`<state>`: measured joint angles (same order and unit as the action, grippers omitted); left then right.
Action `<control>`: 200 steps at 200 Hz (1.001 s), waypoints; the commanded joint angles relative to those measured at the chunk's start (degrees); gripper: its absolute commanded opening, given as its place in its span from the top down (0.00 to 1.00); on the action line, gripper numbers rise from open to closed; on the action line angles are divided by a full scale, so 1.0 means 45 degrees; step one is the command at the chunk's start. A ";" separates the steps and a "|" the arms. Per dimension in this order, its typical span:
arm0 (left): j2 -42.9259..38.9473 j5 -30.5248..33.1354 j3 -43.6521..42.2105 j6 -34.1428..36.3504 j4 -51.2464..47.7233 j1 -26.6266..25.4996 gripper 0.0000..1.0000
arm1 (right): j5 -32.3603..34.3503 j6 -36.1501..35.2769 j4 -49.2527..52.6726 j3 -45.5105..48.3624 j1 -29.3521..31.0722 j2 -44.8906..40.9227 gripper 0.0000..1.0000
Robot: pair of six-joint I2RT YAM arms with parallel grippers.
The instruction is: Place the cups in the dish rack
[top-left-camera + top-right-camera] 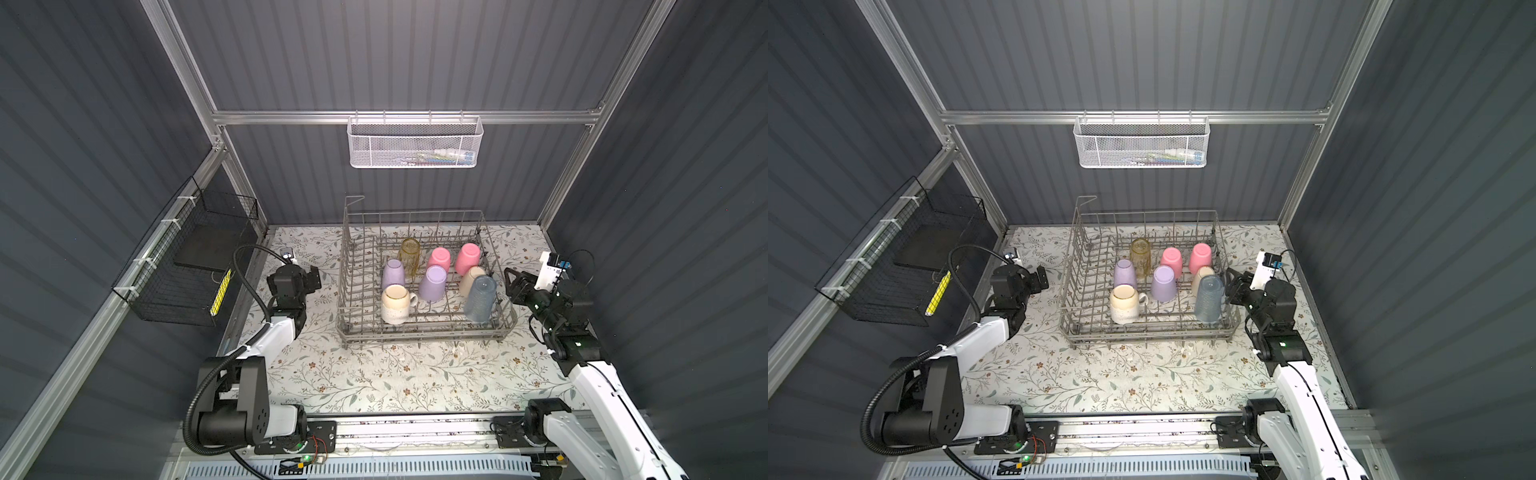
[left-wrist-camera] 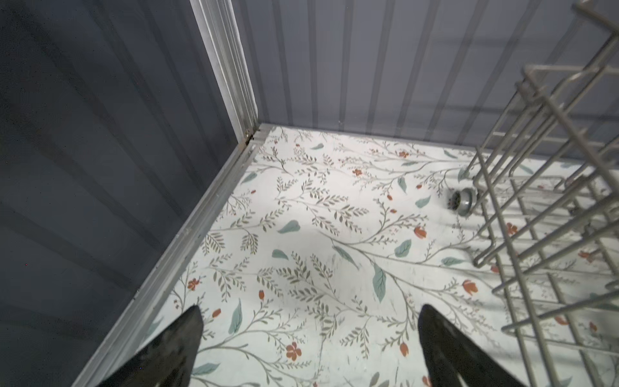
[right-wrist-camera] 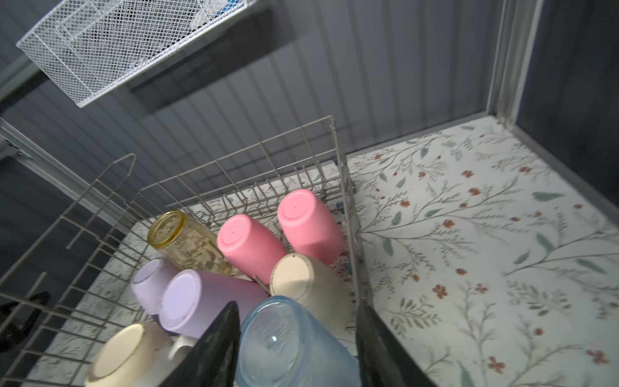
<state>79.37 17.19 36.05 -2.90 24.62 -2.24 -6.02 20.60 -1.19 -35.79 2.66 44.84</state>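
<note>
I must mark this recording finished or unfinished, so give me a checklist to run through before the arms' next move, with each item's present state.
1. Every cup inside the rack: ok. Yellow tumbler, pink cups, lilac cups, beige cup, blue tumbler, mug.
2. No cup on the mat: ok.
3. Right gripper jaws clear of the blue tumbler: ok; they stand apart, but one overlaps it in the wrist view.
4. Left gripper empty, jaws wide: ok.
5. Mug mouth down: cannot tell.
</note>
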 commanded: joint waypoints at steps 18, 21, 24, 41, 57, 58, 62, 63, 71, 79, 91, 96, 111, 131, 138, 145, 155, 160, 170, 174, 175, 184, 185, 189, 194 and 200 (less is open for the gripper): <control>0.1319 -0.1104 -0.1104 -0.0040 0.2836 0.0263 0.00 | 0.1817 -0.0397 0.0093 -0.0246 -0.0072 -0.0034 0.35; 0.1479 -0.1112 -0.1118 -0.0089 0.2984 0.0271 0.00 | 0.1894 -0.0413 0.0065 -0.0222 -0.0081 -0.0024 0.34; 0.1580 -0.1123 -0.1039 -0.0156 0.2919 0.0281 0.00 | 0.1947 -0.0437 0.0032 -0.0207 -0.0077 -0.0023 0.34; 0.1696 -0.1418 -0.0955 -0.0089 0.2588 0.0283 0.00 | 0.2237 -0.0534 -0.0226 -0.0042 -0.0082 -0.0055 0.30; 0.1656 -0.1320 -0.1212 -0.0065 0.2764 0.0283 0.00 | 0.2558 -0.0654 -0.0750 0.0330 -0.0081 -0.0167 0.24; 0.1667 -0.1320 -0.1243 -0.0062 0.2787 0.0283 0.00 | 0.2573 -0.0672 -0.0789 0.0353 -0.0082 -0.0173 0.24; 0.1714 -0.1297 -0.1323 -0.0060 0.2895 0.0283 0.00 | 0.2629 -0.0736 -0.0974 0.0462 -0.0082 -0.0207 0.23; 0.1735 -0.1289 -0.1337 -0.0060 0.2930 0.0273 0.00 | 0.2628 -0.0763 -0.0999 0.0487 -0.0082 -0.0213 0.22; 0.1989 -0.1226 -0.1499 -0.0076 0.3284 0.0281 0.00 | 0.2716 -0.0935 -0.1355 0.0718 -0.0082 -0.0274 0.21; 0.2324 -0.1170 -0.1744 -0.0113 0.3947 0.0282 0.00 | 0.2923 -0.1084 -0.1703 0.0945 -0.0082 -0.0332 0.19; 0.2711 -0.1173 -0.1882 -0.0138 0.4529 0.0283 0.00 | 0.3260 -0.1414 -0.2273 0.1348 -0.0082 -0.0336 0.16; 0.2813 -0.1186 -0.1860 -0.0128 0.4556 0.0283 0.00 | 0.3448 -0.1556 -0.2471 0.1473 -0.0082 -0.0302 0.15; 0.3022 -0.1425 -0.1840 -0.0007 0.4645 0.0283 0.00 | 0.3771 -0.2087 -0.3126 0.1847 -0.0083 -0.0128 0.12; 0.3220 -0.1441 -0.1918 -0.0028 0.5003 0.0282 0.00 | 0.4187 -0.2626 -0.4190 0.2403 -0.0082 0.0264 0.08; 0.3220 -0.1438 -0.1928 -0.0022 0.4979 0.0281 0.00 | 0.4342 -0.2847 -0.4663 0.2650 -0.0082 0.0438 0.07; 0.3220 -0.1421 -0.1985 -0.0038 0.5023 0.0273 0.00 | 0.4622 -0.2996 -0.5194 0.2891 -0.0082 0.0634 0.05; 0.3252 -0.1411 -0.2048 -0.0055 0.5212 0.0283 0.00 | 0.4973 -0.3145 -0.5568 0.3120 -0.0082 0.0889 0.03; 0.3277 -0.1408 -0.2087 -0.0040 0.5327 0.0283 0.00 | 0.5164 -0.3188 -0.5778 0.3229 -0.0082 0.1074 0.02; 0.3380 -0.1420 -0.2231 -0.0040 0.5628 0.0283 0.00 | 0.5722 -0.3351 -0.6369 0.3456 -0.0096 0.1462 0.01; 0.3454 -0.1437 -0.2290 -0.0022 0.5817 0.0283 0.00 | 0.5891 -0.3421 -0.6467 0.3496 -0.0089 0.1591 0.01; 0.3474 -0.1437 -0.2300 -0.0021 0.5876 0.0263 0.00 | 0.5919 -0.3443 -0.6470 0.3518 -0.0096 0.1624 0.01; 0.3748 -0.1538 -0.2438 -0.0020 0.6379 0.0266 0.00 | 0.6224 -0.3617 -0.6613 0.3596 -0.0100 0.1875 0.01; 0.3787 -0.1546 -0.2442 -0.0011 0.6430 0.0255 0.00 | 0.6252 -0.3648 -0.6680 0.3617 -0.0101 0.1912 0.01; 0.3950 -0.1555 -0.2455 0.0033 0.6682 0.0279 0.00 | 0.6352 -0.3760 -0.6904 0.3687 -0.0102 0.2039 0.01; 0.4149 -0.1565 -0.2472 0.0131 0.7045 0.0248 0.00 | 0.6455 -0.3902 -0.7194 0.3785 -0.0102 0.2183 0.01; 0.4146 -0.1547 -0.2455 0.0155 0.6918 0.0197 0.00 | 0.6533 -0.4041 -0.7445 0.3862 -0.0102 0.2339 0.01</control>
<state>95.35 11.00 26.17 -2.83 50.19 -1.32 18.11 6.31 -26.44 -19.79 2.48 53.23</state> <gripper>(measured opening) 0.999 0.988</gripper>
